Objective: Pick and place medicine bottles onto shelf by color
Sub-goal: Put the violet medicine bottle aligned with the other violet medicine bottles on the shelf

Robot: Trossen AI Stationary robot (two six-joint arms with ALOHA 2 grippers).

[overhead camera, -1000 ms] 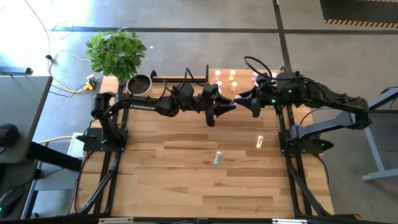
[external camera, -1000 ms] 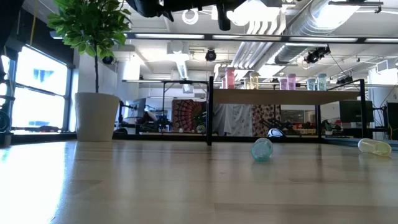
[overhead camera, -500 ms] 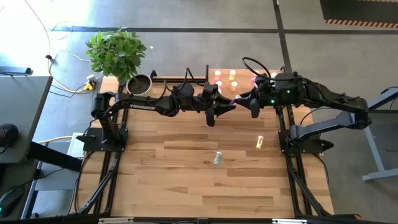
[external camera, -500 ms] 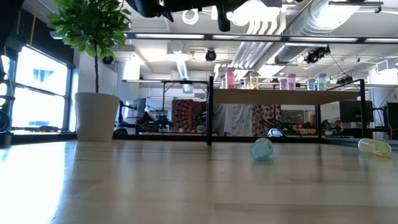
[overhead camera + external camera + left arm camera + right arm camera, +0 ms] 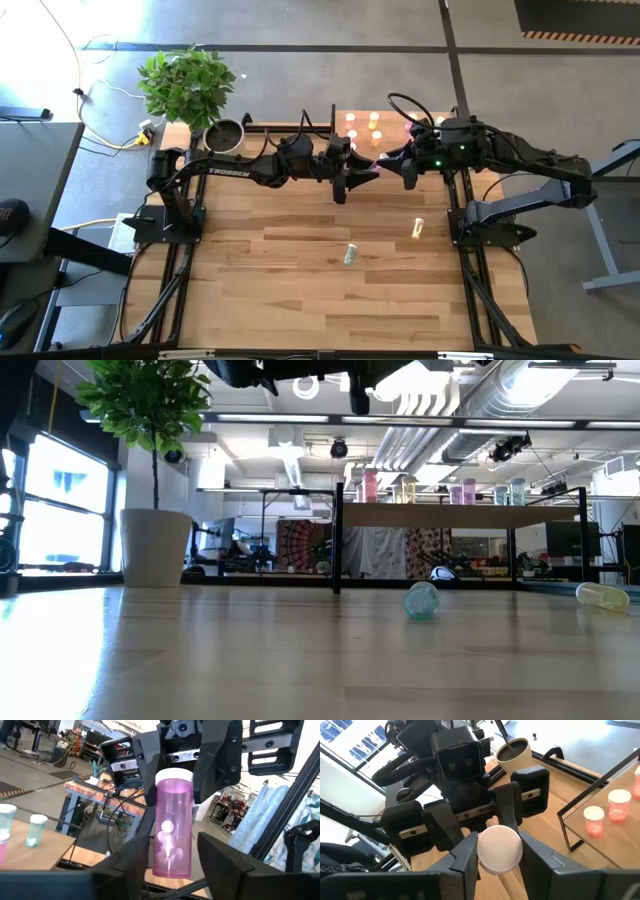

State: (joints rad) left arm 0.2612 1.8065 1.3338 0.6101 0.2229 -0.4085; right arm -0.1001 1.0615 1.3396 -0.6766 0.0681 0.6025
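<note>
A pink medicine bottle with a white cap (image 5: pixel 172 825) is roughly upright in the air between my two grippers, above the table's far middle (image 5: pixel 372 165). My right gripper (image 5: pixel 500 857) is shut on its cap end. My left gripper (image 5: pixel 172 865) is open, one finger on each side of the bottle's bottom end with a thin gap. A pale green bottle (image 5: pixel 350 255) and a yellow bottle (image 5: pixel 418 228) lie on their sides on the table. The shelf (image 5: pixel 440 128) at the far right carries several pink and orange bottles. My right gripper pinches the pink bottle at its white cap end (image 5: pixel 500 849) between its two fingers (image 5: pixel 215 765). The fingers come slanting down from the table's right and lie along the bottle. The bottle is lifted clear and roughly upright, its bottom end toward my left gripper.
A potted plant (image 5: pixel 190 85) stands at the far left corner. The black frame rails (image 5: pixel 465 260) run along the table's sides. Bare wood lies toward the near edge (image 5: pixel 330 310).
</note>
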